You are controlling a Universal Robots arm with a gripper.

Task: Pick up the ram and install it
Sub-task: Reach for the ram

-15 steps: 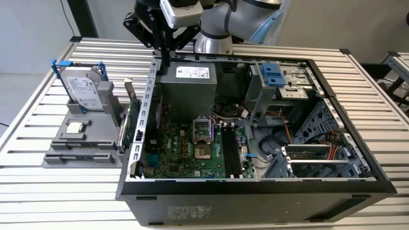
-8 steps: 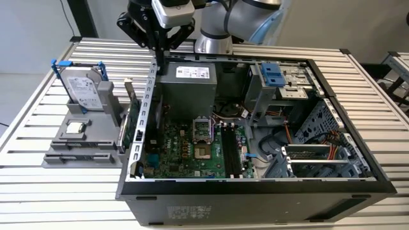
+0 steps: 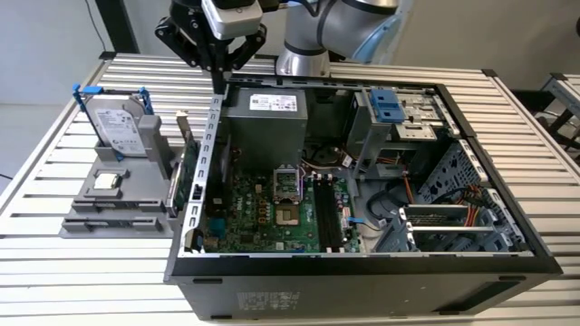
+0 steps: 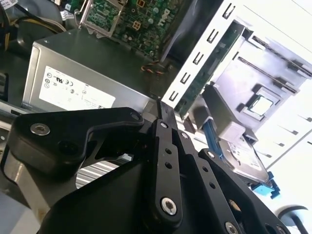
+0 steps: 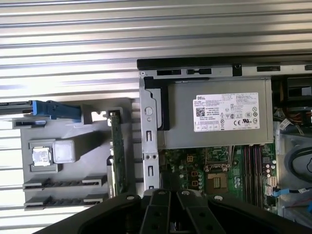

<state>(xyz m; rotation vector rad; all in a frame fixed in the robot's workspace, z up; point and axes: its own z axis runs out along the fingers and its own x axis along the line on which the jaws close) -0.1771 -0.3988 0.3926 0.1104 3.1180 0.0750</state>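
Black gripper [image 3: 219, 85] links crowd both wrist views, jaws pressed together, hanging by the computer case [image 3: 210, 156] corner beside the power supply [image 5: 214, 122]. Where the ram sits I cannot tell: neither the motherboard [image 3: 263, 210] slots nor the grey holder [image 5: 44, 129] slots show it plainly. The first wrist view looks straight down on that holder and the green expansion card [image 5: 117, 156]. The exterior view gives the hard drive [image 3: 119, 125] and its labelled face.

A robotics lab: an opened computer case [image 3: 363, 288] sits on a slatted metal table [image 3: 54, 272].
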